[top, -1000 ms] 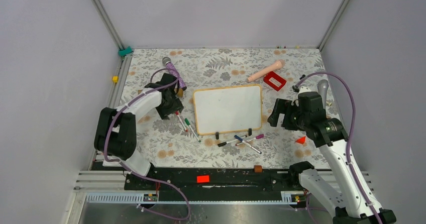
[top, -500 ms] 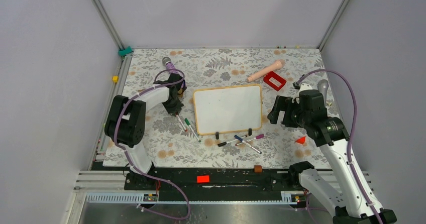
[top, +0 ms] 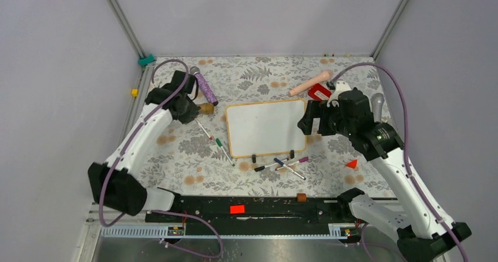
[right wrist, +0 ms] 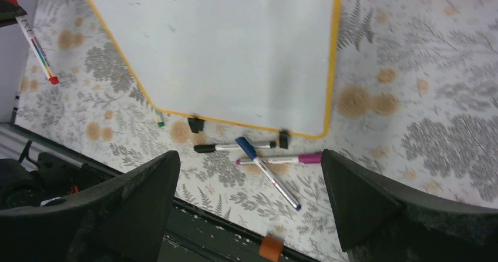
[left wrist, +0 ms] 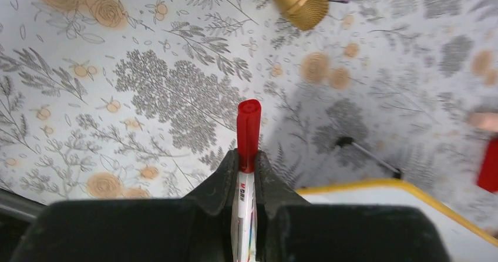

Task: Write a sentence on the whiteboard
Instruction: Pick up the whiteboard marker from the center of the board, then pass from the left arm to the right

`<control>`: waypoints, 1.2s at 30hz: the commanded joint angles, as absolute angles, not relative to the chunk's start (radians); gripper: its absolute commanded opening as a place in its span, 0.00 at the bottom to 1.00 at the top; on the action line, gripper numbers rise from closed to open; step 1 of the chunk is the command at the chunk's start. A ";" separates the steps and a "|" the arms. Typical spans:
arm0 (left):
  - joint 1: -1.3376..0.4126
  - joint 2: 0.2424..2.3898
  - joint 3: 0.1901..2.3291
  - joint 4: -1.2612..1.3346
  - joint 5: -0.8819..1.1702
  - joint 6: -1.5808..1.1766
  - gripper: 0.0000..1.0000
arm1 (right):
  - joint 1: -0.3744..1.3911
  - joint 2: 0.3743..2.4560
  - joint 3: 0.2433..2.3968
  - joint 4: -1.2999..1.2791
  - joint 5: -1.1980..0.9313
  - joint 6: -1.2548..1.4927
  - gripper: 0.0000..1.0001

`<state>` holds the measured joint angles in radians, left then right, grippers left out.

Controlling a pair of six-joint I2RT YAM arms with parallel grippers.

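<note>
The whiteboard (top: 267, 127) lay flat on the flowered table (top: 246, 74) between the 2 arms. Its long axis ran left to right, its 2 black clip feet sat on the near edge, and its face was plain white. The left gripper (left wrist: 247, 162) pinched a red-capped marker (left wrist: 248, 127) left of the board, cap pointing up. The right gripper (right wrist: 249, 182) hung spread wide near the board's right edge. Loose markers (right wrist: 264, 156) lay crossed just beside the feet.

Yellow-framed whiteboard (top: 266, 127), flat on the table (top: 246, 80)
</note>
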<state>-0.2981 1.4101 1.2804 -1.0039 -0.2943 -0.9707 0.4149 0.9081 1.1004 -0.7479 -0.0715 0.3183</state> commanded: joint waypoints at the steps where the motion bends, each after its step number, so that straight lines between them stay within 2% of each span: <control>1: -0.279 1.282 1.280 -1.077 -0.190 -1.108 0.00 | 0.503 0.965 1.185 -0.617 -0.030 0.359 0.98; 9: -0.251 1.206 1.268 -1.033 0.162 -1.295 0.00 | 0.688 1.036 1.241 -0.449 0.047 0.368 0.97; 15: -0.253 1.064 1.184 -0.924 0.292 -1.455 0.00 | 0.786 1.019 1.194 -0.368 0.094 0.396 0.96; 20: -0.277 0.918 1.094 -0.829 0.288 -1.607 0.00 | 0.813 1.033 1.258 -0.407 0.079 0.467 0.96; 22: -0.301 0.890 1.058 -0.770 0.283 -1.646 0.00 | 0.818 1.039 1.265 -0.399 0.060 0.496 0.99; 26: -0.365 0.882 1.016 -0.654 0.267 -1.700 0.00 | 0.818 1.024 1.265 -0.381 0.020 0.555 0.99; 31: -0.462 0.893 1.022 -0.529 0.154 -1.759 0.00 | 0.818 0.999 1.260 -0.345 0.003 0.617 1.00; 36: -0.537 0.957 1.064 -0.460 0.109 -1.768 0.00 | 0.818 1.018 1.268 -0.329 -0.066 0.663 0.90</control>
